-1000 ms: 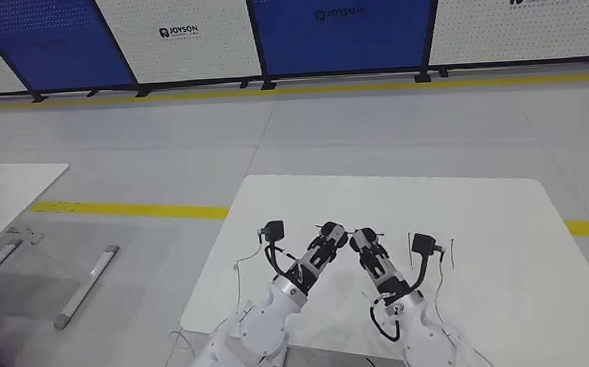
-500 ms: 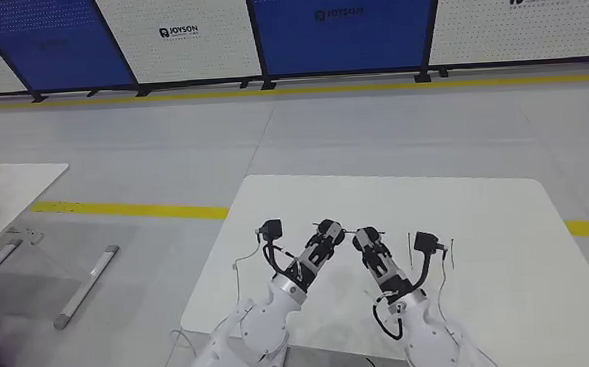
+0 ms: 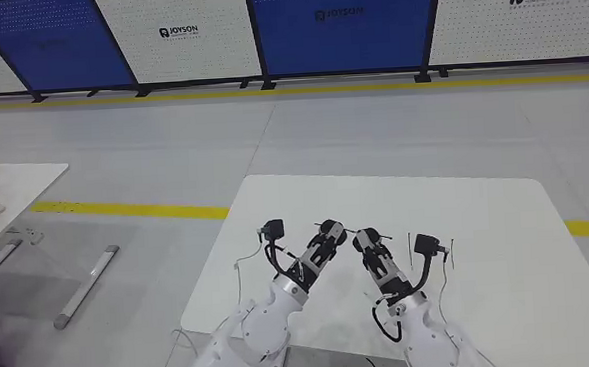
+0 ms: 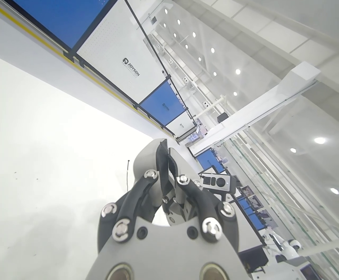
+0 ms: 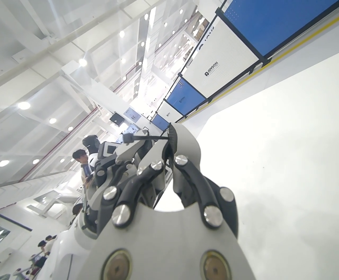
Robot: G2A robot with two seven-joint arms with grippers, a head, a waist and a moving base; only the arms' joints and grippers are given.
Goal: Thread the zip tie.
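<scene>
Both arms meet over the near middle of the white table. My right gripper is shut on a thin black zip tie; the strap sticks out sideways from the pads and ends in its square head, close to the left arm. From above, the right gripper sits just beside the left gripper, tips nearly touching. My left gripper has its fingers pressed together; I cannot tell whether anything is pinched between them.
A thin black strip shows beside the left gripper. Thin dark lines show beside the right arm's black wrist camera. Another white table stands at the far left, and a bar lies on the floor.
The right gripper has shifted very slightly away from the left one. Both stay shut.
</scene>
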